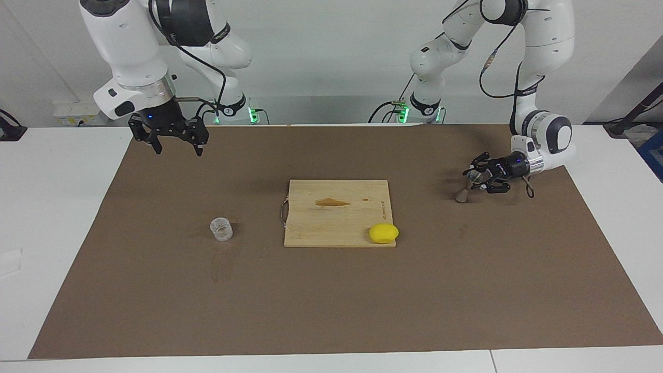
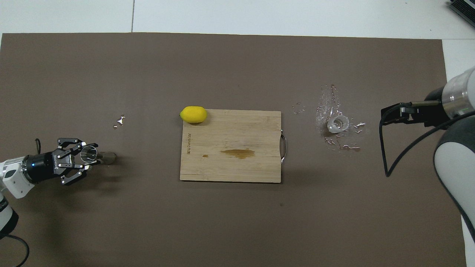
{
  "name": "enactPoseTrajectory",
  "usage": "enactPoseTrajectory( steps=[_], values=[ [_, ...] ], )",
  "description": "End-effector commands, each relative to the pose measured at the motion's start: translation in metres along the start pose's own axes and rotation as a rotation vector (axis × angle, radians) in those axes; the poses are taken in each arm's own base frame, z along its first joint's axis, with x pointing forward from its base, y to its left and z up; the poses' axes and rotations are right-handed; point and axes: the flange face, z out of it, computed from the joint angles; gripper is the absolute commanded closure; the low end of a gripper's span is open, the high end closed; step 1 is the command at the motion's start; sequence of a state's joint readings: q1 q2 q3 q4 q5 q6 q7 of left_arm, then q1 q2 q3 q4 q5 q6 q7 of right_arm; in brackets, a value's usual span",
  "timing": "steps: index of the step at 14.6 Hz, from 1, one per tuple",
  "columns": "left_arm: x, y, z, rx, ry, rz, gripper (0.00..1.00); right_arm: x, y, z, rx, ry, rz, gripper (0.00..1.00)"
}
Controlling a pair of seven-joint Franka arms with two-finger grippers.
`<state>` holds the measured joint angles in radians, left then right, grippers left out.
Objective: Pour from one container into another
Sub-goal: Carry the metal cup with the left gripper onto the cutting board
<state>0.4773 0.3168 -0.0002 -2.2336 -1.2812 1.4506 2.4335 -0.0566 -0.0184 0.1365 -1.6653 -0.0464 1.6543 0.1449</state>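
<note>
Now we saw left tool (image 1: 477, 177) clamped on jigger (image 1: 464, 189), right tool (image 1: 176, 143) open; we'd lift level toward tumbler (image 1: 221, 228).

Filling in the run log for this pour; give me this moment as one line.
left gripper: shut on jigger, tilted | right gripper: open, waits over mat | tumbler: untouched | lemon: on cutting board

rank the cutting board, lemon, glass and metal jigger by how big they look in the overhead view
1. cutting board, by far the largest
2. lemon
3. glass and jigger: they look much alike, so I won't rank them.
</note>
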Motion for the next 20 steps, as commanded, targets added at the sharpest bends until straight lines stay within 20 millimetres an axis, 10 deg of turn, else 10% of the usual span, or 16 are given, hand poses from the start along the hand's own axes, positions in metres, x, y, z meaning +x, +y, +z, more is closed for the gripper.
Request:
enactPoseTrajectory(
  steps=[1,20],
  values=[
    [0.018,-0.007,0.04,-0.07,0.019,-0.023,0.84,-0.006,0.004,-0.003,-0.01,0.004,-0.009,0.0],
    [0.051,0.084,0.374,-0.026,0.11,-0.097,0.77,-0.006,0.004,-0.002,-0.01,0.003,-0.009,0.0]
  ],
)
